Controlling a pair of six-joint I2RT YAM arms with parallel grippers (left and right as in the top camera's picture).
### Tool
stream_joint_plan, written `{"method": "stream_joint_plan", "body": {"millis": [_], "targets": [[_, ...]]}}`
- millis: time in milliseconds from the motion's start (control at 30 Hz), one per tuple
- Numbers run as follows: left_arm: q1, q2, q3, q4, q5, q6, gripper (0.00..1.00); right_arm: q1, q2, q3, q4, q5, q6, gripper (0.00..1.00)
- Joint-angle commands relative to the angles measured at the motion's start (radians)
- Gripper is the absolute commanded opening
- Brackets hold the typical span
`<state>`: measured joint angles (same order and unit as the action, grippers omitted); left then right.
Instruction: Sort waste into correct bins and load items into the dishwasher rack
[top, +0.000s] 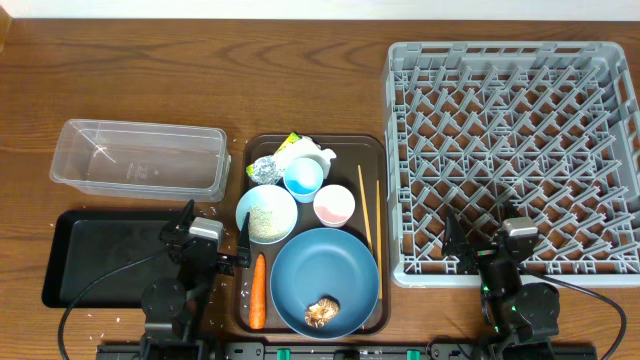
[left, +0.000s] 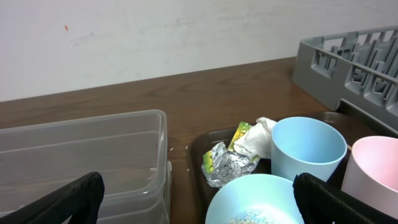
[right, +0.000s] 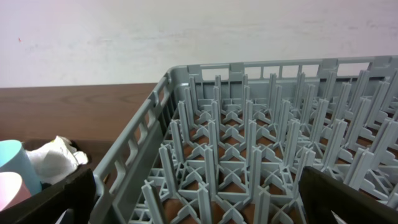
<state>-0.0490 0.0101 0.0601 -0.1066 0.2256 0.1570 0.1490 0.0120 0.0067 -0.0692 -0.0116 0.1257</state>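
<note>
**Now: both arms released, loaded serving tray between bins and rack**

Underneath everything runs a dark wood-grain worktop (top: 300, 90), and the wrist views show a pale plain wall (left: 186, 31) behind its far edge.

A grey dishwasher rack (top: 510, 130) fills the right side, its upright pegs bare. On the left sits a clear plastic tub (top: 140, 127), and a shallow black tray (top: 100, 255) lies nearer the robot. A few white specks dot the wood by that tray.

Between bins and rack lies a dark brown serving tray (top: 350, 155).
- At its near end is a large blue plate (top: 325, 260) carrying a brown food lump (top: 322, 313).
- An orange carrot (top: 258, 290) lies along the tray's left edge, just beside the plate.
- A light-blue bowl (top: 243, 205) holds rice grains (top: 265, 218).
- Beyond it stand a light-blue cup (top: 303, 178) and a pinkish cup (top: 334, 206).
- Thin wooden chopsticks (top: 364, 205) lie along the right side.
- At the far end, close together, are a crumpled foil ball (top: 264, 171), a yellow-green wrapper (top: 290, 145) and a white paper scrap (top: 318, 155).

The left gripper (left: 196, 186) hangs over the gap between black tray and serving tray. Its fingers (left: 68, 199) are spread wide, grasping nothing.

The right gripper (right: 196, 186) hangs at the rack's near-left corner. Its fingers (right: 348, 199) are likewise released, with the rack wall and pegs directly ahead.
</note>
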Motion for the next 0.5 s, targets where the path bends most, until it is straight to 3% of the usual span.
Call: {"method": "stream_joint_plan", "body": {"millis": [0, 467], "targets": [[-0.004, -0.006, -0.027, -0.007, 0.001, -0.004, 0.98, -0.006, -0.003, -0.002, -0.003, -0.007, 0.011, 0.99], [-0.004, -0.006, -0.027, -0.007, 0.001, -0.004, 0.98, -0.006, -0.003, -0.002, -0.003, -0.007, 0.011, 0.99]]}}
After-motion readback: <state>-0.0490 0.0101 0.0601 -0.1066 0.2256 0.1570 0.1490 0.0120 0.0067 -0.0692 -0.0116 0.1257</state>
